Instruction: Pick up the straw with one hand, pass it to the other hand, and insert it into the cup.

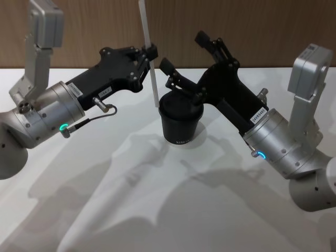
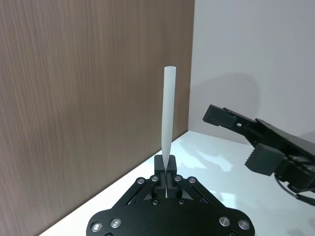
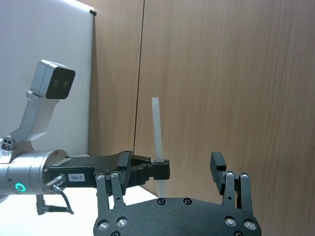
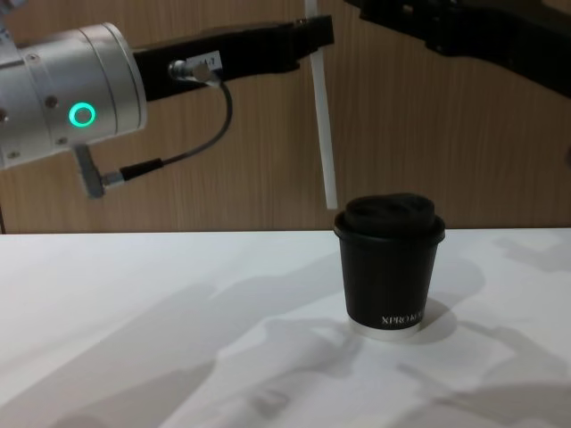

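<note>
The white straw [image 1: 154, 86] stands nearly upright, pinched near its middle by my left gripper [image 1: 151, 52], which is shut on it. In the chest view the straw's [image 4: 323, 125] lower end hangs in the air just left of and above the lid of the black cup [image 4: 390, 267]. The cup [image 1: 181, 123] stands upright on the white table. My right gripper [image 1: 191, 60] hovers over the cup, open and holding nothing, a short way right of the straw. The left wrist view shows the straw [image 2: 169, 113] rising from the shut left gripper [image 2: 166, 174]. In the right wrist view the straw [image 3: 157, 128] is beyond the open right gripper [image 3: 170, 184].
The white table [image 1: 79, 210] stretches bare toward me in front of the cup. A brown wooden wall [image 1: 252, 26] runs close behind both grippers. The left arm's black cable [image 4: 192, 147] loops under its silver wrist.
</note>
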